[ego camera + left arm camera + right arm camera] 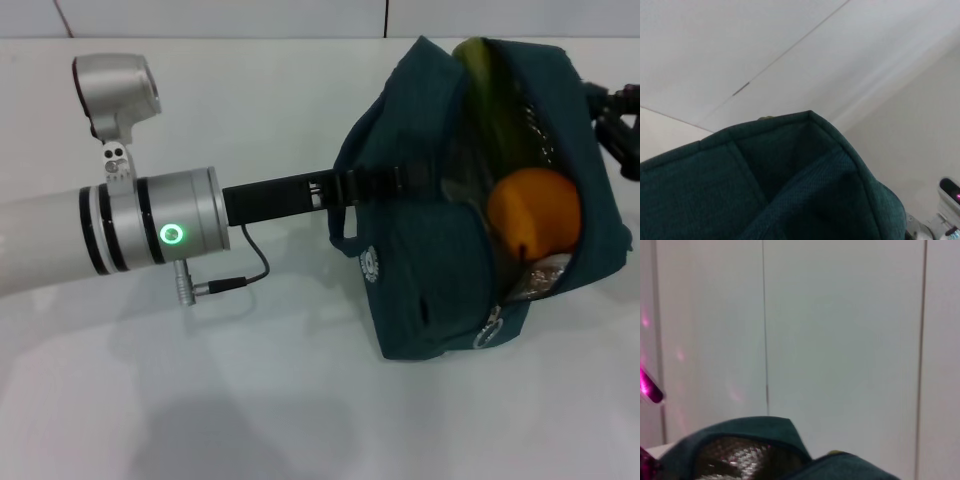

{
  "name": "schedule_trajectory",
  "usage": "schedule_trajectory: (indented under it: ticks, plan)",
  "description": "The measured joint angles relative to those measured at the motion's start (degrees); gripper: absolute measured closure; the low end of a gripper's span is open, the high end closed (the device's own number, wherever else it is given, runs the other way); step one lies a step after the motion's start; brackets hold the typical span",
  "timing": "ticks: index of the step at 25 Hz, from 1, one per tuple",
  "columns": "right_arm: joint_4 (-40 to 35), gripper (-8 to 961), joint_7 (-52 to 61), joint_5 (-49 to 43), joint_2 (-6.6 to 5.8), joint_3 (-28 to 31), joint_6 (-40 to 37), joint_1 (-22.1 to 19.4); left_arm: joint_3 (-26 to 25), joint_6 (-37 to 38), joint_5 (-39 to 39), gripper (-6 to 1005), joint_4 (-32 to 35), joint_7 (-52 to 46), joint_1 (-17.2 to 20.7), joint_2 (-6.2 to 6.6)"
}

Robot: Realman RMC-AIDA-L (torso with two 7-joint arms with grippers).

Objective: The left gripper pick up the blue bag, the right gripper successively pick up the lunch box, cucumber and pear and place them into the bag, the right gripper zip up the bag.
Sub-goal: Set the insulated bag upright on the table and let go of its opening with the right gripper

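The blue bag [420, 230] lies open on the white table. The orange-yellow pear and the green cucumber [482, 75] sit inside it against the silver foil lining. I cannot make out the lunch box. The zipper's ring pull [490, 330] hangs at the bag's near end, with the mouth unzipped. My left gripper [343, 190] reaches in from the left and is shut on the bag's left side. My right gripper [615, 115] shows only as black parts behind the bag's far right side. The bag's fabric fills the lower part of the left wrist view [765, 190]. Its rim and foil show in the right wrist view [740, 450].
The white table [250, 400] stretches in front of and to the left of the bag. My left arm's silver wrist [170, 235] and its cable lie across the left middle. A pale wall stands behind the table.
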Motion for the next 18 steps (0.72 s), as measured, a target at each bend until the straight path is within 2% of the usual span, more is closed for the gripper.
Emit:
schedule_trajectory:
  ticks: [9, 14, 18]
  plan:
    - [0.4, 765, -0.3, 1.3, 0.03, 1.4, -3.3, 0.1, 0.0, -0.2, 0.0, 941, -0.1, 0.0, 0.5, 0.15]
    - [0.8, 655, -0.3, 3.7, 0.12, 6.0, -7.3, 0.0, 0.0, -0.2, 0.0, 941, -0.1, 0.0, 0.6, 0.14]
    - [1.7, 567, -0.7, 4.9, 0.12, 10.3, -14.5, -0.1, 0.0, -0.2, -0.5, 941, -0.1, 0.0, 0.7, 0.09]
